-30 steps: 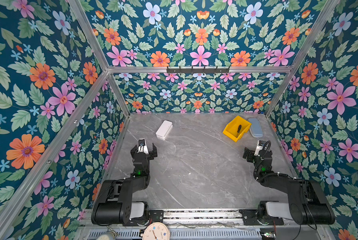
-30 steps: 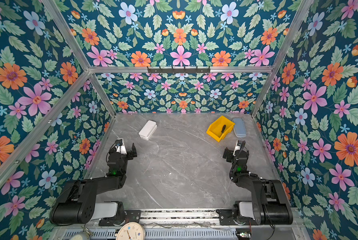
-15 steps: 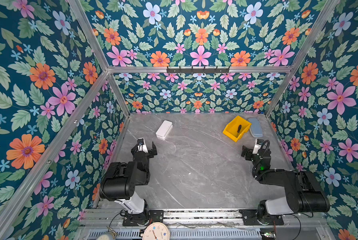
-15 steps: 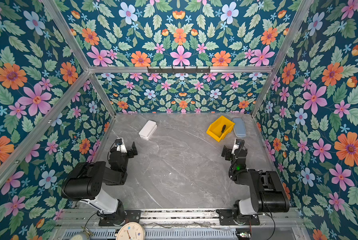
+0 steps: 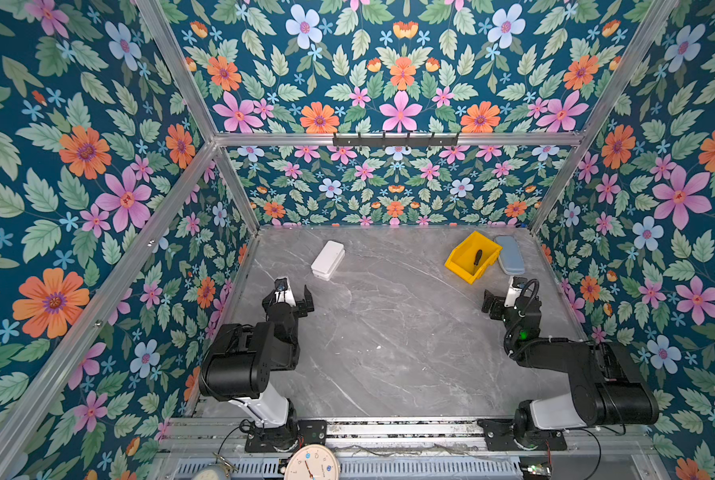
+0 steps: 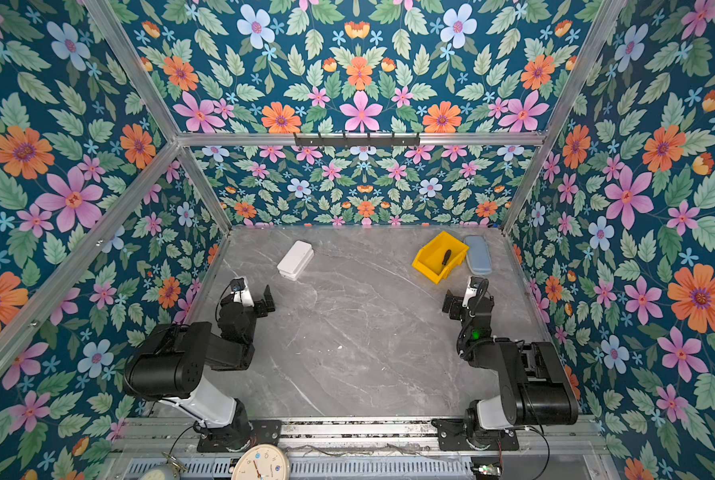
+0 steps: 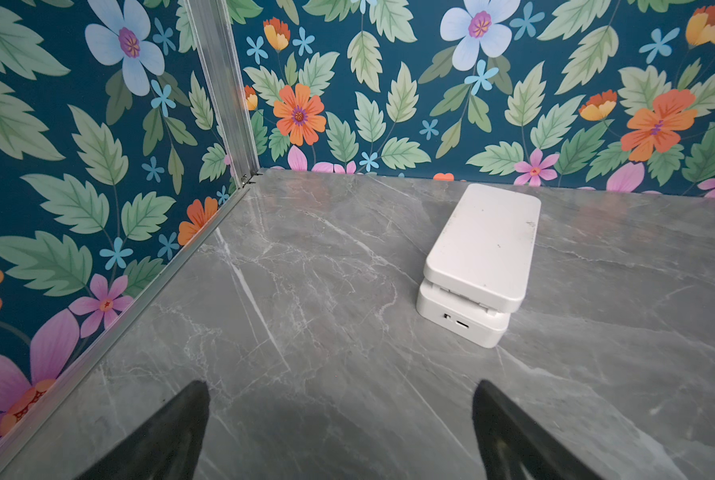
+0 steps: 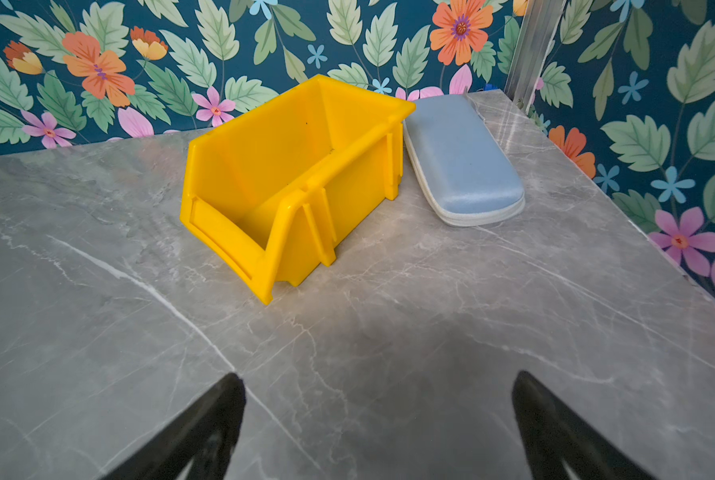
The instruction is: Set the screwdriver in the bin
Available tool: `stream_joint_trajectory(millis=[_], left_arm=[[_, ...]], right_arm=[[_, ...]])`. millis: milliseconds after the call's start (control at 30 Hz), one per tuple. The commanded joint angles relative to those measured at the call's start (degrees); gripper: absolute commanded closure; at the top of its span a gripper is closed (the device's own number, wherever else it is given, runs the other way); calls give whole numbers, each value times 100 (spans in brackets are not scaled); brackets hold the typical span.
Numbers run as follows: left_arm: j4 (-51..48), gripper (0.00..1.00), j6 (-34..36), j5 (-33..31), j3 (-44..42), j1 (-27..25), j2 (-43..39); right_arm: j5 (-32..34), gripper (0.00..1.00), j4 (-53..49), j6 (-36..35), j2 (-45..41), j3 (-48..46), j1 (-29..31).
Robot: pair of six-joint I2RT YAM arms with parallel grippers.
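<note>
Both top views: screwdriver (image 5: 477, 257) lies inside bin (image 5: 458, 266). Wrist views: left gripper (image 7: 339, 399), right gripper (image 8: 377, 382) splayed wide, holding nothing.

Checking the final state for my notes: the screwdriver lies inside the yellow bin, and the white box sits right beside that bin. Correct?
Not quite. The screwdriver does lie inside the yellow bin, but what sits right beside it is the grey-blue case; the white box lies far off, as both top views show.

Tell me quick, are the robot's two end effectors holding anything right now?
The left black end effector is open, holding nothing.
The right black end effector is open, holding nothing.
</note>
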Motion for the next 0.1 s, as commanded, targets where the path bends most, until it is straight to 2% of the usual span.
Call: stream_joint_trajectory(millis=[0,67], left_arm=[[-7,0,12,5,46,-6,14],[-7,0,13,-19,46,-19,14]], right_arm=[[-24,1,29,-37,7,17,-1],[-23,1,29,-34,2,17,3]])
